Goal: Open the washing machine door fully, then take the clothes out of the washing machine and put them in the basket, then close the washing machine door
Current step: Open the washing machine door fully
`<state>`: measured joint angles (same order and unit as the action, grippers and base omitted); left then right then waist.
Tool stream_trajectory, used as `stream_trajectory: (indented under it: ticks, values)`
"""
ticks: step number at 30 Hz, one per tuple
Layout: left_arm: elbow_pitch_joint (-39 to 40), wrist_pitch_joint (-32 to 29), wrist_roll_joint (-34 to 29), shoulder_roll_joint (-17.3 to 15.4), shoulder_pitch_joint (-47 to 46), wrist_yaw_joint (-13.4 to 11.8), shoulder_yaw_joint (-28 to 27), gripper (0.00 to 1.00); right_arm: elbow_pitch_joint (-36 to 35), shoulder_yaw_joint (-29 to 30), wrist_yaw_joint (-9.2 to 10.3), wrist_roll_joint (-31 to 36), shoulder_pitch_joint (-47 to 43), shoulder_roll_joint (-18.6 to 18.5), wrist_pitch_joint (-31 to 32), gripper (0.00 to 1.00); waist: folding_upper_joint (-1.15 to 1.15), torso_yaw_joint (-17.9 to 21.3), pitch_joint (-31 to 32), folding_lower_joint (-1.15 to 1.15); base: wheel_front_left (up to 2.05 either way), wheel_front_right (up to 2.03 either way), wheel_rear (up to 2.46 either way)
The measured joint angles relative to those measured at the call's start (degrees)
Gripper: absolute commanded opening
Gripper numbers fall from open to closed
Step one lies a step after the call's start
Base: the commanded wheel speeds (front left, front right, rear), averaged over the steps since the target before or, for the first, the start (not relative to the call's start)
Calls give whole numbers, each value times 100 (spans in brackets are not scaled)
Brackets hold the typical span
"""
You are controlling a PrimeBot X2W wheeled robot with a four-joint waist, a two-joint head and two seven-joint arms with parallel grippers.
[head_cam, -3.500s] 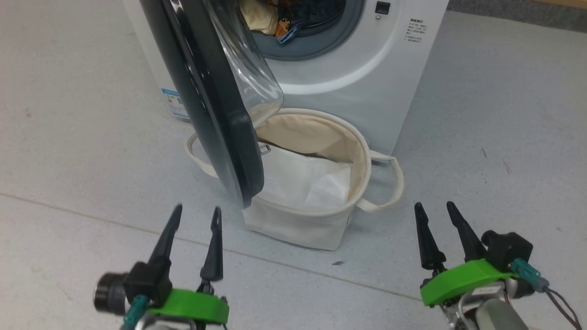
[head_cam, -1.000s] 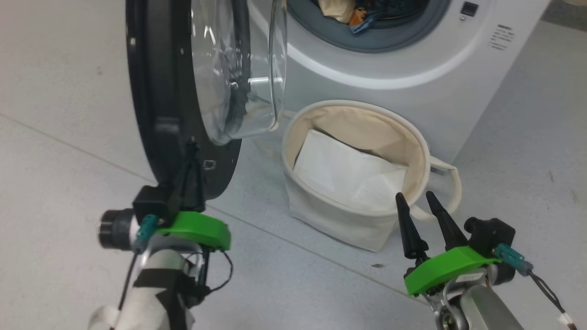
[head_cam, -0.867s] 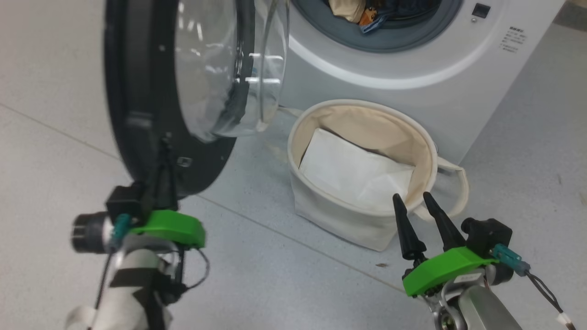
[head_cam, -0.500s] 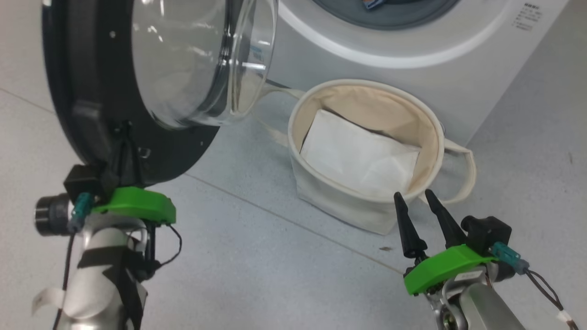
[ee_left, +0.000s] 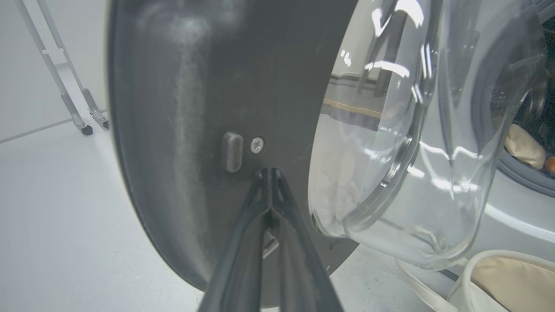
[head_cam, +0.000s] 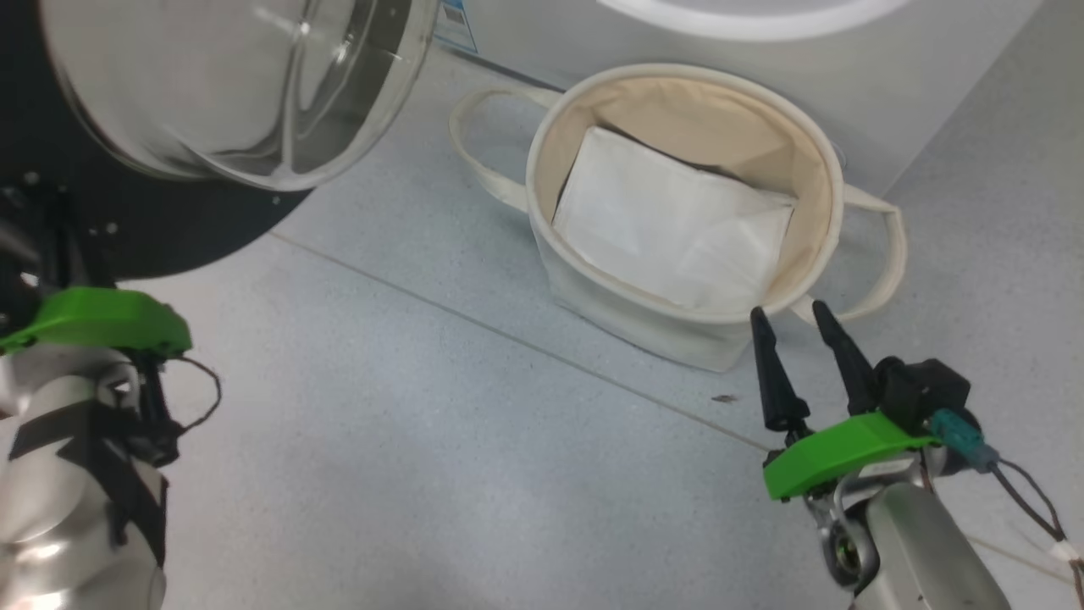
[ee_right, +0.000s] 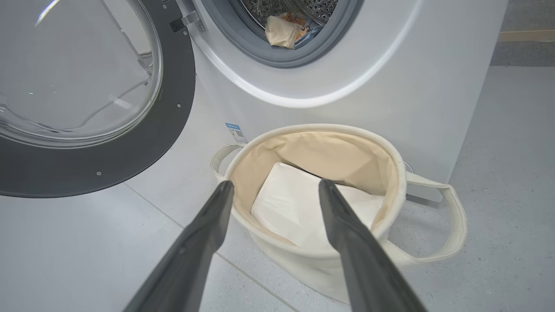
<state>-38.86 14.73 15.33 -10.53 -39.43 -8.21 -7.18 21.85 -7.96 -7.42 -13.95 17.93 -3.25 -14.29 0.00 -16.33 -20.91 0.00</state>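
The washing machine door (ee_left: 173, 108) stands swung wide, its black rim around a clear glass bowl (ee_left: 412, 130). My left gripper (ee_left: 269, 171) is shut, its tips pressed against the inner face of that rim beside a small bump and a screw. In the head view the door (head_cam: 195, 229) sits at the upper left. The washing machine (ee_right: 390, 86) has its drum mouth uncovered, with the clothes (ee_right: 284, 32) lying inside. The cream basket (head_cam: 627, 313) stands in front of it. My right gripper (head_cam: 788, 309) hangs open and holds nothing, just outside the basket's (ee_right: 312, 128) near rim.
A flat white sheet (head_cam: 669, 229) lies in the basket. Two looped handles (head_cam: 885, 271) stick out at the basket's sides. A metal frame on small wheels (ee_left: 82, 121) stands far off on the grey floor. A seam (head_cam: 474, 326) crosses the floor.
The door has swung further open to the left with my shut left gripper against its rim. The head view has tilted down, so the drum mouth left it. The right gripper stayed open.
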Motion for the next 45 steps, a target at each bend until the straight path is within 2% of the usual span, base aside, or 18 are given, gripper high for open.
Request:
stream_trajectory:
  ticks: [12,18,24,37,45]
  values:
    - [-126,0,-96,36,-233,237,-541,0,-49,96,0,57,220,-5,0,100,0,-6,-278,0,0,0,0]
    - [35,0,-428,245,-232,322,-553,0,-49,34,-1,-14,271,-5,0,100,0,-7,-150,0,0,0,0]
    - [639,0,-728,482,58,436,-455,0,-91,13,-1,-233,265,-5,0,100,0,42,167,0,0,0,0]
    - [1622,0,-888,828,1323,749,324,0,-536,43,0,-690,-241,-3,0,100,0,355,1167,0,0,0,0]
    - [1804,-154,-377,840,2110,1116,1092,0,-864,43,0,-860,-676,1,0,100,0,717,1622,0,0,0,0]
